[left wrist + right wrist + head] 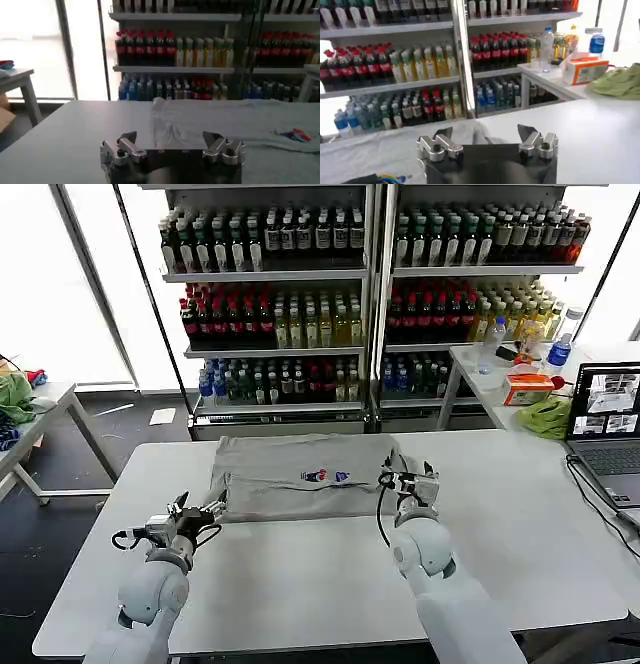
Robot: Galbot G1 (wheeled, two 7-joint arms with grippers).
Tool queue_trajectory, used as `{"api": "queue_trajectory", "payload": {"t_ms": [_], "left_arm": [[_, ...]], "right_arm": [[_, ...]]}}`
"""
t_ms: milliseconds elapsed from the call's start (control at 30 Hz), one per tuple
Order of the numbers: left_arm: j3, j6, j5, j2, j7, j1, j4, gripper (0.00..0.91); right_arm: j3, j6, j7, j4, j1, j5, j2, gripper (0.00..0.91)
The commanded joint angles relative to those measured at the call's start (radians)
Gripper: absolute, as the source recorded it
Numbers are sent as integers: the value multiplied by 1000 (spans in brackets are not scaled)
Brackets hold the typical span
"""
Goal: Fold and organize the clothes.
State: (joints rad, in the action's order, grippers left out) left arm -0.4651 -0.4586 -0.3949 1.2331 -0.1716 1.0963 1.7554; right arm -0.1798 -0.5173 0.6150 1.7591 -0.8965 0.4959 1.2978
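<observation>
Grey shirt (300, 474) lies partly folded on the bench (300, 574): soft, light, probably slippery. Left pincer (205, 512) and right pincer (408, 481), both wide, should pinch its near corners.

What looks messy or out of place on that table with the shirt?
Nothing is spilled or damaged. The grey shirt lies partly folded and wrinkled on the white table, its left edge bunched near the open left gripper. The open right gripper sits at its right edge.

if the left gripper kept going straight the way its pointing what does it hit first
Most likely the near left corner of the grey shirt: the open left gripper points at it, just short.
</observation>
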Motion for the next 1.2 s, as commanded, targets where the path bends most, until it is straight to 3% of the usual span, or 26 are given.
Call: {"api": "queue_trajectory", "payload": {"t_ms": [33,433,1200], "left_arm": [[1,-8,35,-7,-3,26,23,907],[20,-4,35,-16,11,24,-4,907],[27,10,45,-12,17,-17,-109,907]], "right_arm": [[-8,-61,27,92,-85,-4,-54,907],[-18,-61,20,81,-143,-5,-98,907],[-1,-61,-8,-24,-85,-41,-68,907]]}}
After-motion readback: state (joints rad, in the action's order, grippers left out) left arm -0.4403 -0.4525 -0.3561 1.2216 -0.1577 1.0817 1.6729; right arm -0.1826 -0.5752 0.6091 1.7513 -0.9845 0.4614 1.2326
